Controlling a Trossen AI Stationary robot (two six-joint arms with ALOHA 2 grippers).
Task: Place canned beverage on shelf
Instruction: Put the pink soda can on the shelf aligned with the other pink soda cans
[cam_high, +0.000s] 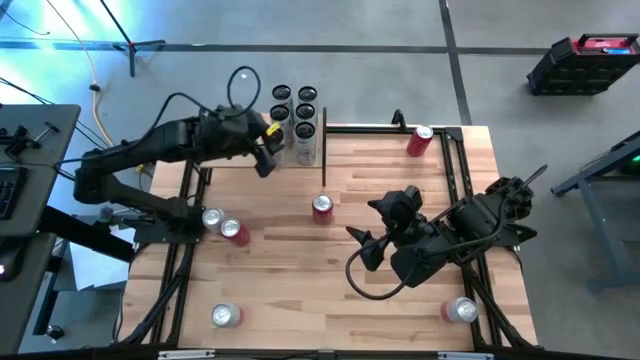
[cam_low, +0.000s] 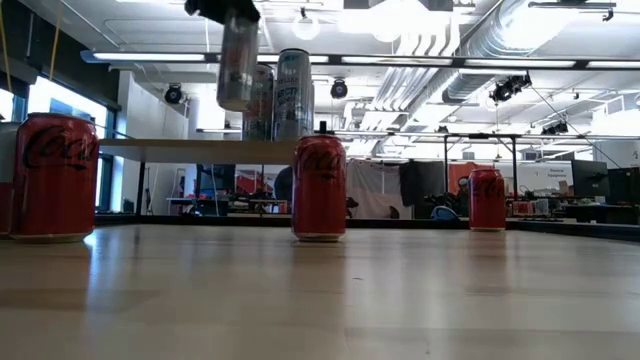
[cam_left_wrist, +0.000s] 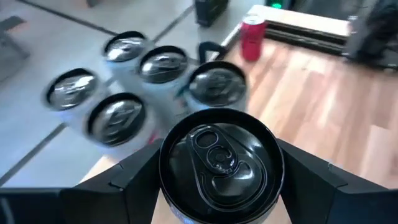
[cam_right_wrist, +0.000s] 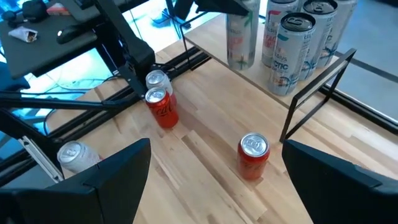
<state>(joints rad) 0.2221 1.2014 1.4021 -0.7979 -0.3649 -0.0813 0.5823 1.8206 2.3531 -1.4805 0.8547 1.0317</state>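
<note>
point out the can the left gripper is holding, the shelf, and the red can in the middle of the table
held can (cam_left_wrist: 217, 155), left wrist view, on its dark lid
shelf (cam_low: 190, 150), low view, on the board's front edge
middle red can (cam_high: 322, 208), high view, on its top

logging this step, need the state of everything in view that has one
left gripper: shut on a slim silver can, held upright above the shelf
held can: sealed, lifted, not yet set down
shelf: five silver cans standing on it
silver cans on shelf: upright, sealed
right gripper: open, empty, over the table
red cans: upright on the table, untouched
</note>
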